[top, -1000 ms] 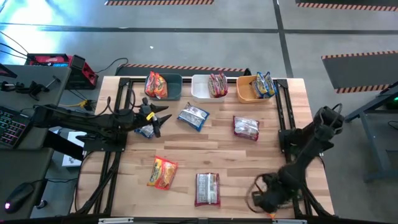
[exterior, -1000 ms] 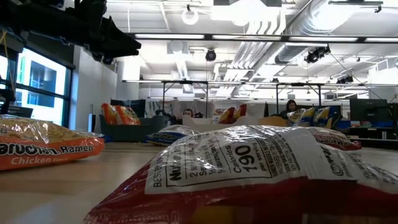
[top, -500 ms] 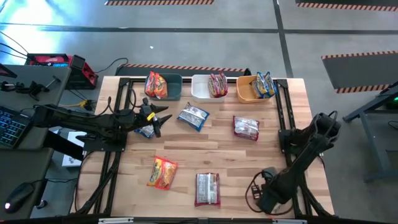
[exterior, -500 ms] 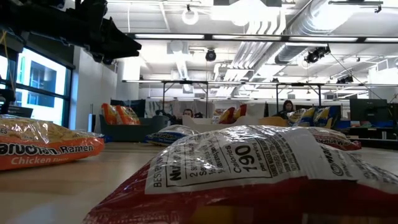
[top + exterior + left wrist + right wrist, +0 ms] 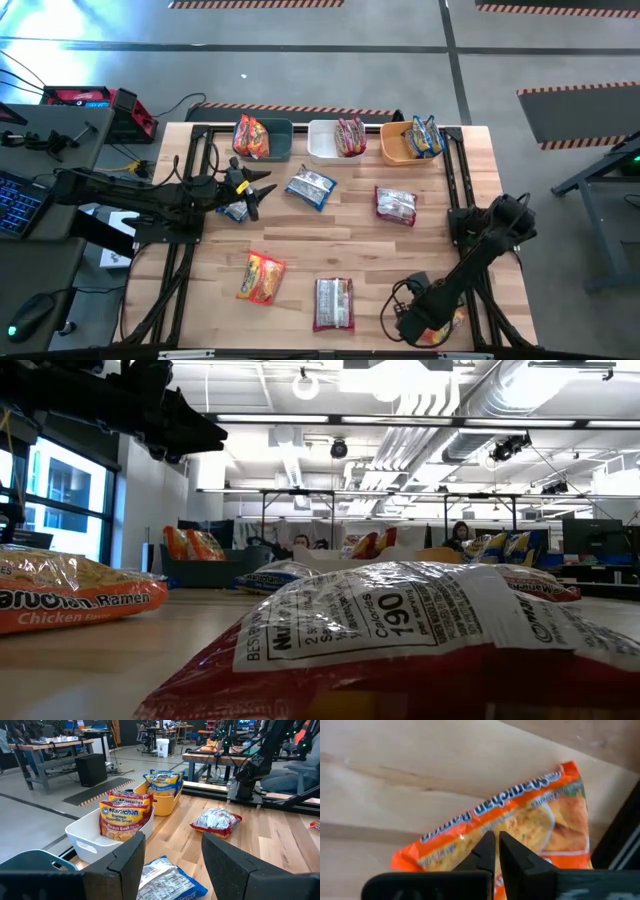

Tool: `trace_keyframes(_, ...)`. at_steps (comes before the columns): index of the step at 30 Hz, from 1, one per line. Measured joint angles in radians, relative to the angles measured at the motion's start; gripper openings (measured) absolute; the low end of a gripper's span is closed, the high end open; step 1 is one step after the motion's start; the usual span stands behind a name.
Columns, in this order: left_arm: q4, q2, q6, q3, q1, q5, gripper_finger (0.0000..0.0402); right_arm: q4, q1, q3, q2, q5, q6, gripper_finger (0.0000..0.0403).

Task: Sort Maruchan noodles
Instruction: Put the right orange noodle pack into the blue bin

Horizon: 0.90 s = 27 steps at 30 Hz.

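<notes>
At the worktop's (image 5: 340, 235) near-right corner, right hand (image 5: 415, 325) sits low over an orange packet (image 5: 520, 832), fingers pressed together w/ nothing between, prob. lining up a grab. Left hand (image 5: 250, 187), fingers spread, hovers over a blue packet (image 5: 311, 187) nr the bins (image 5: 325, 152), likely next to sort.

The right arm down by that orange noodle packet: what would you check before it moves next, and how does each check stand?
1. Right gripper over the orange packet: ok.
2. Its fingers spread to take the packet: not ok, nearly closed.
3. Packet already held: not ok.
4. Dark-blue bin holding orange packets has room: ok.
5. Left gripper, open near the blue packet, away from the right arm: ok.
</notes>
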<state>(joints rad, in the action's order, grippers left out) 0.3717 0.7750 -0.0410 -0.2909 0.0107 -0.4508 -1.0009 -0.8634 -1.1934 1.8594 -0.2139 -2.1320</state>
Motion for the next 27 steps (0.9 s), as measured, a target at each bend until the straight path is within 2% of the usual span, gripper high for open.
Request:
trace_keyframes(6,0.0,0.0,0.0,0.0,0.0,0.0,0.0184,0.027,0.045,0.0,0.02,0.067,0.082,0.0001)
trace_keyframes(11,0.0,0.0,0.0,0.0,0.0,0.0,0.0184,0.117,0.108,0.0,0.033,0.14,0.24,0.0)
trace_keyframes(14,0.0,0.0,-0.001,0.0,0.0,0.0,0.0184,0.159,0.16,-0.02,0.028,0.101,0.346,0.0)
trace_keyframes(17,0.0,0.0,-0.008,0.0,0.0,0.0,0.0184,0.12,0.165,-0.086,0.001,0.071,0.363,0.0)
trace_keyframes(19,0.0,0.001,-0.008,0.0,0.0,0.0,0.0184,0.083,0.136,-0.137,-0.016,0.078,0.34,0.0)
trace_keyframes(21,-0.002,0.002,-0.009,0.0,0.0,0.0,0.0184,0.037,0.089,-0.174,-0.031,0.134,0.267,0.0)
trace_keyframes(25,-0.001,0.002,-0.009,0.0,0.0,0.006,0.0184,0.031,-0.039,-0.168,-0.057,0.307,0.009,0.0)
trace_keyframes(27,-0.001,0.002,-0.009,0.0,0.0,0.007,0.0184,0.062,-0.101,-0.127,-0.056,0.336,-0.127,0.0002)
